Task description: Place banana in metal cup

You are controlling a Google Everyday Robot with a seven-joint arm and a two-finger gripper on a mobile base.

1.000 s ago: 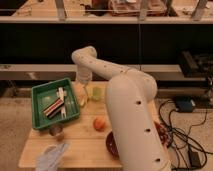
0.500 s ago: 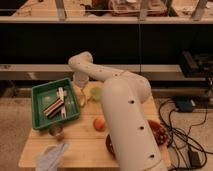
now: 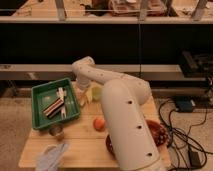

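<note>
The pale yellow banana [image 3: 85, 98] lies on the wooden table [image 3: 85, 145] between the green tray and a light green cup. My gripper [image 3: 81, 93] hangs at the end of the white arm just above and against the banana, open, and the wrist hides much of it. I see nothing lifted. The small metal cup [image 3: 56, 131] stands near the tray's front edge, left of the orange fruit and well in front of the gripper.
A green tray [image 3: 40, 112] with utensils sits at the table's left. A translucent light green cup [image 3: 96, 93] stands right of the banana. The round orange fruit [image 3: 99, 123] is mid-table, a dark bowl [image 3: 156, 133] lies right behind my arm, and a pale cloth [image 3: 50, 156] lies front left.
The arm has reached down, bringing the gripper closer to the banana beside the tray. The objects have not moved.
</note>
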